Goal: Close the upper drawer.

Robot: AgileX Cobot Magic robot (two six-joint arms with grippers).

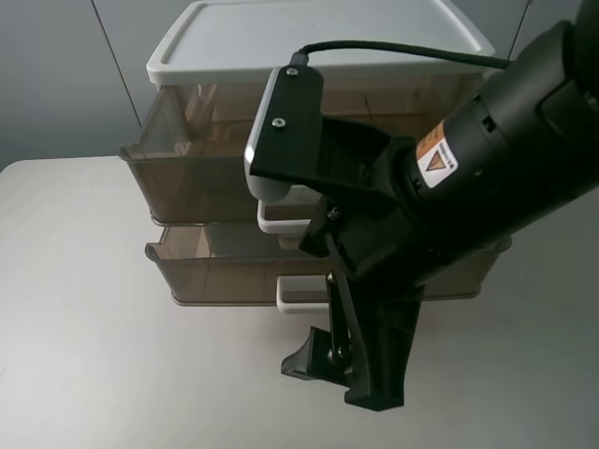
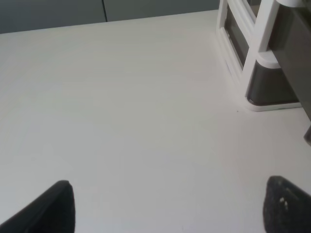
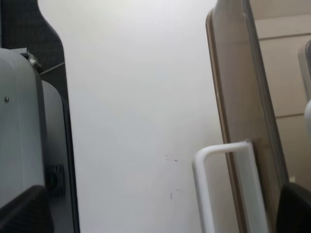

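Upper drawer [image 1: 187, 178] sticks out, long axis across desk [image 1: 84, 355]. Right gripper [image 1: 342, 369], jaws spread, hangs just before its front; push goes straight back. Left gripper [image 2: 165, 208] likewise spread, off to side.

Smoky-brown translucent upper drawer [image 1: 187, 173], white loop handle [image 1: 277, 218], white cabinet lid [image 1: 318, 37], black right pincer [image 1: 342, 376], off-white table [image 1: 75, 327]
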